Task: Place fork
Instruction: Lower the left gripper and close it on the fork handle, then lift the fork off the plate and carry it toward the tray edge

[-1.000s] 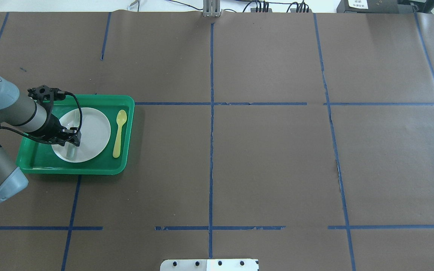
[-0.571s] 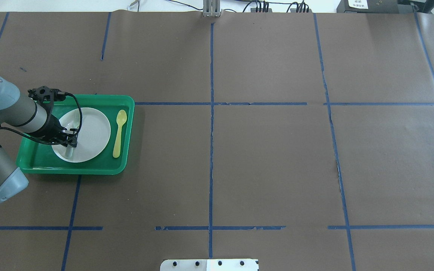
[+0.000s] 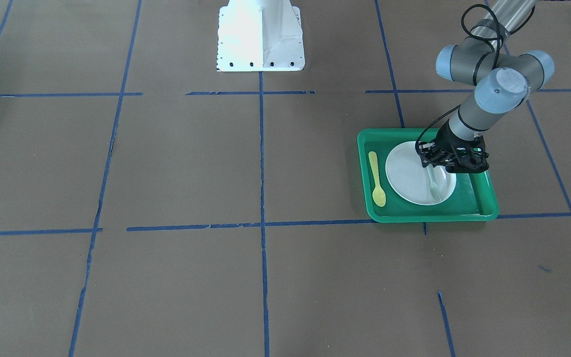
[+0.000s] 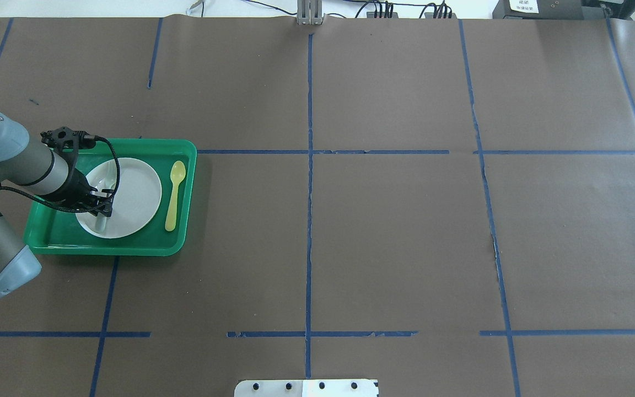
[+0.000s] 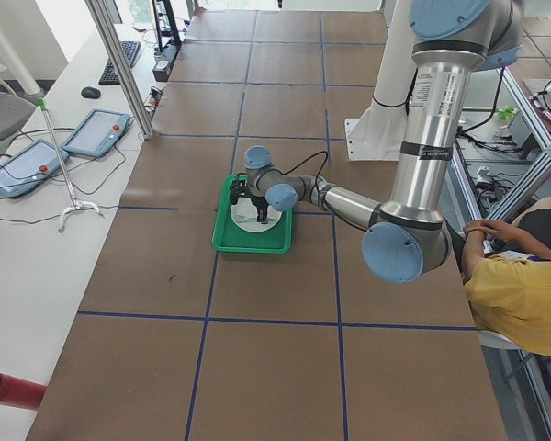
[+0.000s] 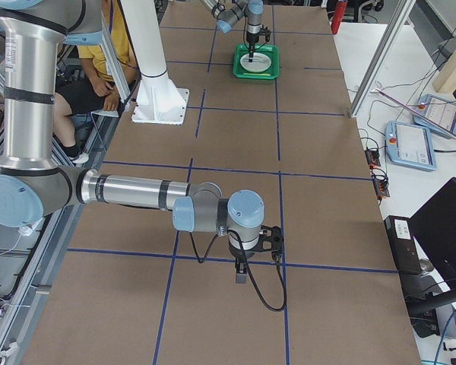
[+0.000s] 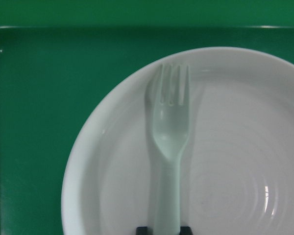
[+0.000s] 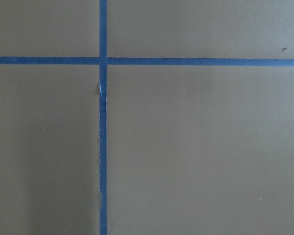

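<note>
The pale translucent fork (image 7: 169, 137) lies lengthwise over the left part of the white plate (image 7: 235, 147), tines pointing away from the wrist. My left gripper (image 7: 167, 229) is closing on the fork's handle end, one dark fingertip (image 7: 143, 229) on each side. In the overhead view the left gripper (image 4: 102, 211) hangs over the plate's (image 4: 138, 193) left half, inside the green tray (image 4: 181, 234). In the front view the fork (image 3: 433, 187) sticks out below the gripper (image 3: 436, 171). My right gripper (image 6: 241, 275) shows only in the right side view, low over bare table; I cannot tell if it is open.
A yellow plastic spoon (image 4: 174, 194) lies in the tray to the right of the plate in the overhead view, to its left in the front view (image 3: 376, 181). Brown paper with blue tape lines (image 8: 103, 122) covers the table. The white robot base (image 3: 259, 34) stands at the middle of the table's edge.
My left gripper has closed further over the plate, with the fork still between its fingers. Nothing else has moved.
</note>
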`<state>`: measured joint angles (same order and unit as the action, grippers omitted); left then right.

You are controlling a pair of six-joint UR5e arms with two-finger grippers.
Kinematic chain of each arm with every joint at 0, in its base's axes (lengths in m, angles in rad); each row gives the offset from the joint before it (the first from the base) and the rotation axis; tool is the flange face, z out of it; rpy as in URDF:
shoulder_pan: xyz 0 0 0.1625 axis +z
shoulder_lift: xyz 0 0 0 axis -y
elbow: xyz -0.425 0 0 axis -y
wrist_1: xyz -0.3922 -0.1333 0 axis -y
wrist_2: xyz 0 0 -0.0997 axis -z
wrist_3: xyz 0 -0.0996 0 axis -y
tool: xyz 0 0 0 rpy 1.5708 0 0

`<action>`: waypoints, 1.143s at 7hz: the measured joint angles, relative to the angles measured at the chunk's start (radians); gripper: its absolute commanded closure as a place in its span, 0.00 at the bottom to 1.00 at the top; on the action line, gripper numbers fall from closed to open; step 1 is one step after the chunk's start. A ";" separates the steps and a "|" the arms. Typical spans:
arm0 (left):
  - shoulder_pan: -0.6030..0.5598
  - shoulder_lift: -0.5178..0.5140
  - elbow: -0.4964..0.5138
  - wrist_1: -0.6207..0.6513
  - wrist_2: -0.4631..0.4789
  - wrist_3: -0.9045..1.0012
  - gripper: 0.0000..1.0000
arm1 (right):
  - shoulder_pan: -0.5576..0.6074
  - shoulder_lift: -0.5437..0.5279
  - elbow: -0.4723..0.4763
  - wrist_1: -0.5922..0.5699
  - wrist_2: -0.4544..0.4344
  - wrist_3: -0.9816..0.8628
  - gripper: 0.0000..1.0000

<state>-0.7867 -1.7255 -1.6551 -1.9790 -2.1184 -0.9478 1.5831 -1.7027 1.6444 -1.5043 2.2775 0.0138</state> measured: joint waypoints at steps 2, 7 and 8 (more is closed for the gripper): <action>-0.003 0.003 -0.012 0.004 -0.001 -0.002 1.00 | 0.000 0.000 0.000 0.000 0.000 0.000 0.00; -0.158 0.031 -0.136 0.106 -0.003 0.098 1.00 | 0.000 0.000 0.000 -0.001 0.000 0.000 0.00; -0.189 0.051 -0.133 0.131 -0.003 0.160 1.00 | 0.000 0.000 0.000 -0.001 -0.001 0.000 0.00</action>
<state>-0.9762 -1.6740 -1.7885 -1.8477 -2.1211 -0.7878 1.5831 -1.7027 1.6444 -1.5049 2.2769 0.0138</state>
